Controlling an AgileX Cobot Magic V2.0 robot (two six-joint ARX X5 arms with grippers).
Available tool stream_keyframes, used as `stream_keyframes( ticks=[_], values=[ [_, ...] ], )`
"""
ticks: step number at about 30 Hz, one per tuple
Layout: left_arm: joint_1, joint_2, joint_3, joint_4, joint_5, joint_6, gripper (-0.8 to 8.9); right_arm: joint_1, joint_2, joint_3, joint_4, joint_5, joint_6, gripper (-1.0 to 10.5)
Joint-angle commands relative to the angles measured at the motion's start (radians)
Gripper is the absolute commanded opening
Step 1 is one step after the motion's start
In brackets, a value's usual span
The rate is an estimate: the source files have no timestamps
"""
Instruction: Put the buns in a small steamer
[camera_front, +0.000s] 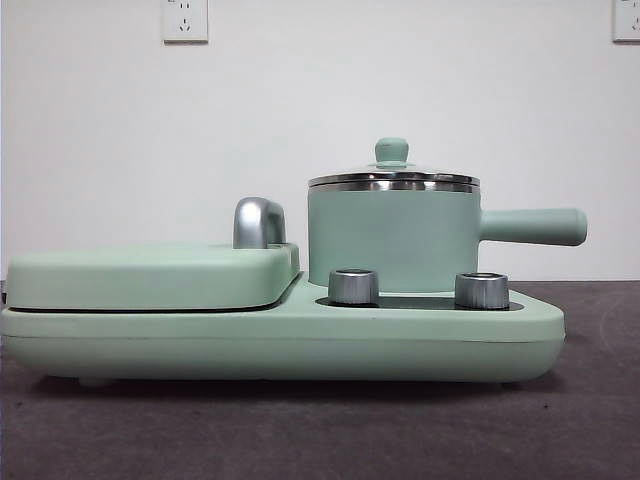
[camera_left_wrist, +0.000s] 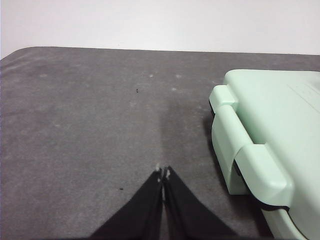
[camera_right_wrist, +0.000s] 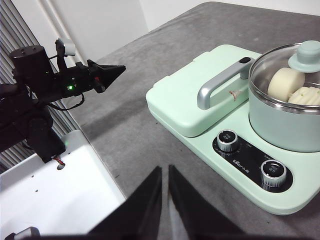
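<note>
Front view showed the small steamer (camera_front: 393, 238) seated on the right-hand part of a mint-green cooker base (camera_front: 280, 340), with its glass lid (camera_front: 393, 180) on and its straight handle (camera_front: 530, 226) pointing toward the right edge of the table (camera_front: 320, 430). Two steel knobs (camera_front: 353, 286) stood on the base just in front of the pot. The flat griddle section (camera_front: 150, 275) with its chrome handle (camera_front: 257, 222) occupied the left part of the base. Through the lid, the right wrist view showed both buns inside the steamer: the plain bun (camera_right_wrist: 285, 83) touched the pleated bun (camera_right_wrist: 305, 96). The right gripper (camera_right_wrist: 165, 172) hung above the table in front of the base, its jaws nearly together and empty. The left gripper (camera_left_wrist: 163, 173) hovered over bare table off the griddle end of the base, jaws pressed together, gripping nothing.
</note>
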Motion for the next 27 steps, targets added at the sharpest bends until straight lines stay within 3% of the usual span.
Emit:
stream_keyframes(
  ticks=[1, 16, 21, 27],
  values=[
    [0.002, -0.002, -0.02, -0.007, -0.005, 0.017, 0.07, 0.005, 0.0, 0.011, 0.01, -0.002, -0.008, 0.2],
    [0.002, -0.002, -0.02, -0.007, -0.005, 0.017, 0.07, -0.006, -0.002, 0.011, 0.011, -0.002, -0.008, 0.2],
    [0.002, -0.002, -0.02, -0.007, -0.005, 0.017, 0.07, -0.152, -0.02, -0.035, 0.084, -0.015, -0.019, 0.2],
    [0.002, -0.002, -0.02, -0.007, -0.005, 0.017, 0.07, -0.374, -0.113, -0.306, 0.499, -0.02, -0.019, 0.2]
  ],
)
